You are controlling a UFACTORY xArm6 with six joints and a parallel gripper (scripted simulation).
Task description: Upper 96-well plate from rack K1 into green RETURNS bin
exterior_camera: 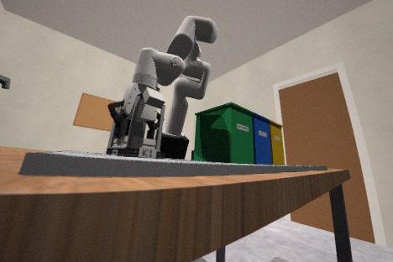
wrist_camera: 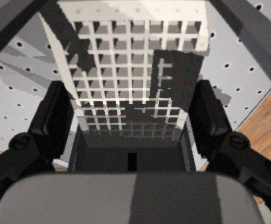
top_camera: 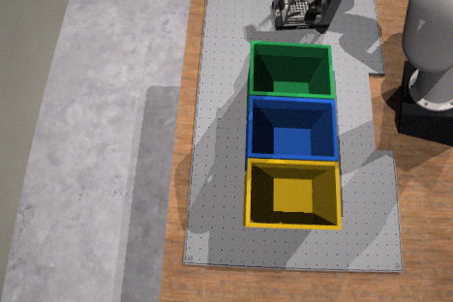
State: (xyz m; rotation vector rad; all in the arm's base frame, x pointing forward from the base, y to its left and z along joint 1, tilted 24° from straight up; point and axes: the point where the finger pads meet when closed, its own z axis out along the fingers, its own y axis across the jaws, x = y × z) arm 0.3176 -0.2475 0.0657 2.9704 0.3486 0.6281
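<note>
The stack rack K1 point(top_camera: 296, 12) stands at the far end of the grey mat; it also shows in the exterior view point(exterior_camera: 134, 134). Its upper 96-well plate point(wrist_camera: 133, 75) is a white grid that fills the wrist view. My gripper point(wrist_camera: 130, 95) is open, with one black finger on each side of the plate's near end, low over the rack. Nothing is held. The lower plate is hidden under the upper one. The green RETURNS bin point(top_camera: 291, 69) stands upright just in front of the rack, and is empty.
A blue bin point(top_camera: 292, 128) and a yellow bin point(top_camera: 292, 193) stand in a row in front of the green one, touching, both upright and empty. The arm's base point(top_camera: 428, 87) stands at the right of the mat. The signs face the exterior view point(exterior_camera: 243, 127).
</note>
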